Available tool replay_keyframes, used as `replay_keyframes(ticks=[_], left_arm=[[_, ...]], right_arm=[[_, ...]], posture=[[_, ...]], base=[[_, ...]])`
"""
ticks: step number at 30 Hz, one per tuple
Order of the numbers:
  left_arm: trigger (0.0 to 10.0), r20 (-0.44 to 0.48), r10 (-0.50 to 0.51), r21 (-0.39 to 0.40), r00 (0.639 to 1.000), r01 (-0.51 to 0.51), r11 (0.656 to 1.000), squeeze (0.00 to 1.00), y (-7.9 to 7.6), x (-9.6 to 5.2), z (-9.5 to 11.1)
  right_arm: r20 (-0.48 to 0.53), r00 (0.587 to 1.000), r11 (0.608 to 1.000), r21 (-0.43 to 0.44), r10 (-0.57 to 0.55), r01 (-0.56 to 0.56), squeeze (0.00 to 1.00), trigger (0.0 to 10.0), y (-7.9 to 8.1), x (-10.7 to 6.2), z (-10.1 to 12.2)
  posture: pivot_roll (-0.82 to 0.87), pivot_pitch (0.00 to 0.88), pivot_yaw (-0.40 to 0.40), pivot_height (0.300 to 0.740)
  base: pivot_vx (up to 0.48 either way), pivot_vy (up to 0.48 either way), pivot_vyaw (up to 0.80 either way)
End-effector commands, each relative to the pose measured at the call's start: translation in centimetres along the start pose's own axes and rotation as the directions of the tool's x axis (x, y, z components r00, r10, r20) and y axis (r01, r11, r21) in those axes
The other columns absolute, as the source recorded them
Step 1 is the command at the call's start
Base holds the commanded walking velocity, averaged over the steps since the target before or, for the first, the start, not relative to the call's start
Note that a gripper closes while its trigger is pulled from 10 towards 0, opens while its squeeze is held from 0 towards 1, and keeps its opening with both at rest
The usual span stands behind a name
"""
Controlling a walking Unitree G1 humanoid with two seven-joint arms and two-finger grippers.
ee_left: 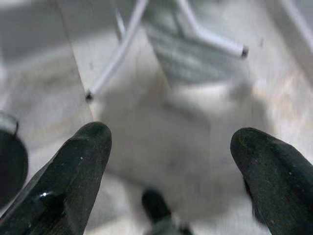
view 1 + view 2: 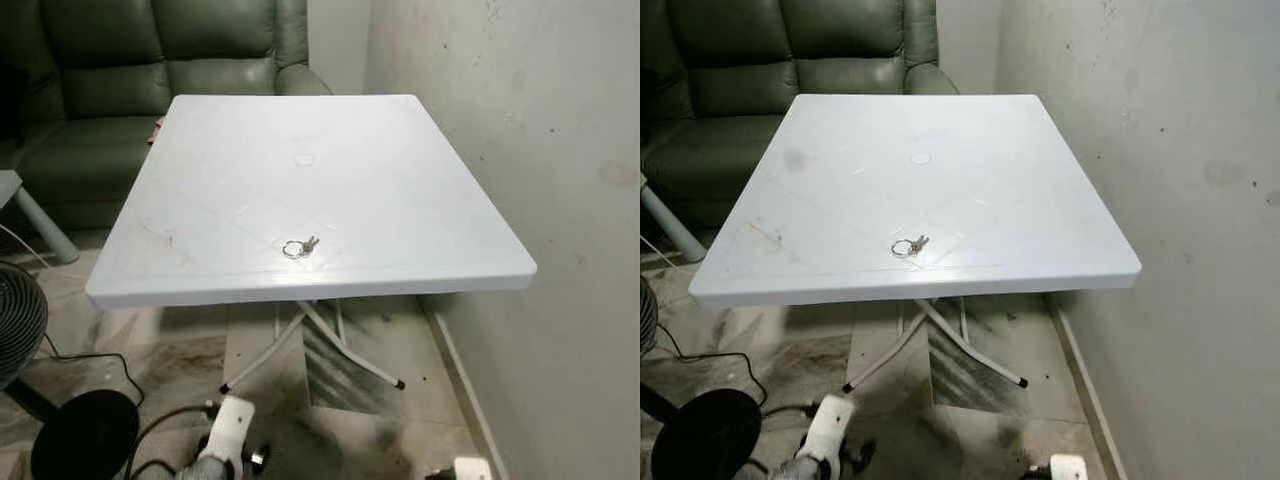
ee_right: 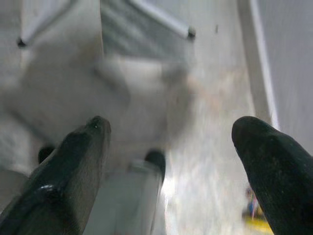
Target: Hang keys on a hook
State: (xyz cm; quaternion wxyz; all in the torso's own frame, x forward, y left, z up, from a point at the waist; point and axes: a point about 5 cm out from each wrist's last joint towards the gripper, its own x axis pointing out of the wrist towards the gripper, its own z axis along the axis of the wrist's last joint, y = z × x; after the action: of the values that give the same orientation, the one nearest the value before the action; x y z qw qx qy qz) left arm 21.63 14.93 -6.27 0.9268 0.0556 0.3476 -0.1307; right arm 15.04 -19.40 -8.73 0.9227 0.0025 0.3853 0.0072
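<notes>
1. On the white table (image 2: 420,190), near its front edge and roughly midway across: keys (image 2: 299,247) on a small ring, lying flat, apart from everything else; a faint round mark (image 2: 304,159) further back on the tabletop.
2. Well below and in front of the keys, down near the floor: left arm (image 2: 228,430) at the lower edge of the left eye view, right arm (image 2: 468,468) barely showing at the lower right; both hanging low, neither near the tabletop.
3. Seen from the left wrist: left gripper (image 1: 171,147) with its two black fingers (image 1: 73,166) spread wide apart, holding nothing, pointing down at pale floor tiles and the table's thin metal legs (image 1: 122,49); blurred, so floor detail hard to tell.
4. Seen from the right wrist: right gripper (image 3: 168,147) likewise spread wide and empty, fingers (image 3: 274,166) over the floor beside the wall's skirting (image 3: 259,58); a small yellowish thing at the edge, perhaps a scrap, too blurred to tell.
5. Behind the table: dark green sofa (image 2: 110,90); along the table's right side: stained pale wall (image 2: 540,150).
6. At the left on the floor: black fan (image 2: 15,320), round black base (image 2: 85,435), black cable (image 2: 95,358) trailing across the tiles.
</notes>
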Motion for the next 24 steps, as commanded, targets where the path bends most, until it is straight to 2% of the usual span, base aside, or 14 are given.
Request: replay_keyframes(ticks=[1,4,7,9,12,13,16,19,20,22,23,24], left_arm=[[10.0,0.061,0.012,-0.007,0.998,-0.012,1.0,0.0,0.9,0.1,1.1],[10.0,0.155,0.023,-0.059,0.988,-0.014,0.998,0.0,1.6,0.3,3.1],[10.0,0.206,0.031,-0.087,0.978,-0.013,0.996,0.0,1.9,0.3,4.1],[10.0,0.302,0.029,-0.081,0.953,-0.004,0.997,0.0,2.0,0.5,6.2],[10.0,0.368,0.03,-0.093,0.929,0.005,0.996,0.0,1.9,0.5,7.8],[10.0,0.412,0.033,-0.1,0.911,0.009,0.995,0.0,1.8,0.5,8.7],[10.0,0.438,0.036,-0.105,0.898,0.012,0.994,0.0,1.8,0.4,9.3],[10.0,0.533,0.022,-0.118,0.846,0.048,0.992,0.0,1.6,0.0,11.0],[10.0,0.579,0.014,-0.12,0.815,0.069,0.99,0.0,1.5,-0.4,11.9],[10.0,0.596,0.009,-0.118,0.803,0.077,0.99,0.0,1.4,-0.6,12.2],[10.0,0.631,-0.004,-0.126,0.776,0.107,0.986,0.0,1.4,-1.1,13.1],[10.0,0.645,-0.01,-0.125,0.764,0.119,0.985,0.0,1.4,-1.3,13.4]], right_arm=[[0.085,0.996,1.0,-0.021,0.025,-0.024,0.0,10.0,0.0,0.3,1.5],[0.224,0.974,0.999,-0.046,0.037,-0.028,0.0,10.0,-0.5,0.5,4.1],[0.291,0.956,0.998,-0.056,0.045,-0.03,0.0,10.0,-0.6,0.6,5.3],[0.416,0.908,0.997,-0.065,0.056,-0.032,0.0,10.0,-0.5,0.5,7.9],[0.492,0.868,0.997,-0.072,0.063,-0.031,0.0,10.0,-0.3,0.4,9.5],[0.544,0.836,0.996,-0.078,0.07,-0.032,0.0,10.0,-0.1,0.2,10.5],[0.575,0.815,0.996,-0.08,0.071,-0.03,0.0,10.0,0.0,0.0,11.2],[0.673,0.737,0.998,-0.057,0.058,-0.026,0.0,10.0,0.3,-1.2,13.2],[0.714,0.699,0.999,-0.032,0.043,-0.028,0.0,10.0,0.5,-1.9,14.1],[0.727,0.686,0.999,-0.022,0.037,-0.03,0.0,10.0,0.6,-2.2,14.5],[0.759,0.65,0.999,-0.016,0.035,-0.036,0.0,10.0,1.0,-3.1,15.5],[0.77,0.638,0.999,-0.002,0.033,-0.048,0.0,10.0,1.1,-3.3,15.8]], posture=[[-0.04,0.0,0.008,0.74],[-0.04,0.0,0.006,0.74],[-0.04,0.0,0.006,0.74],[-0.04,0.0,0.004,0.74],[-0.04,0.0,0.004,0.74],[-0.04,0.0,0.006,0.74],[-0.04,0.0,0.006,0.74],[-0.04,0.0,0.009,0.74],[-0.04,0.0,0.009,0.74],[-0.04,0.0,0.009,0.74],[-0.04,0.0,0.01,0.74],[-0.04,0.0,0.011,0.74]], base=[[0.0,0.0,0.0],[0.0,0.0,0.0],[0.0,0.0,0.0],[0.0,0.0,0.0],[0.0,0.0,0.0],[0.0,0.0,0.0],[0.0,0.0,0.0],[0.0,0.0,0.0],[0.0,0.0,0.0],[0.0,0.0,0.0],[0.0,0.0,0.0],[0.0,0.0,0.0]])
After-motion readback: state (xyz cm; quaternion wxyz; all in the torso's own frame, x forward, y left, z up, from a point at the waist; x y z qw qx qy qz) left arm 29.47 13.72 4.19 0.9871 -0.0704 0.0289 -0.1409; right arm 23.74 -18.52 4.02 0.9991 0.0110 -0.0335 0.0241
